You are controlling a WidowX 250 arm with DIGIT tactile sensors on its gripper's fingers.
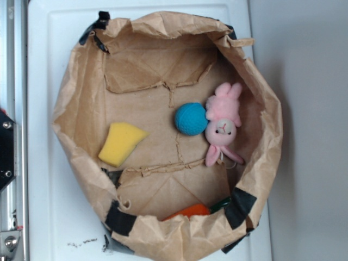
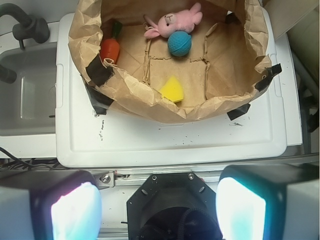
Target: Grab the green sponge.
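Keep the wide-open gripper (image 2: 159, 210) spread, descend over the paper bag's wall (image 2: 150, 107), and straddle the wedge-shaped yellow foam green sponge (image 2: 172, 90).

Exterior: overhead, looking straight down into paper bag (image 1: 163, 228) | Wrist: farther back, tilted down over white tray's (image 2: 170, 145) near edge | Shared: bag interior
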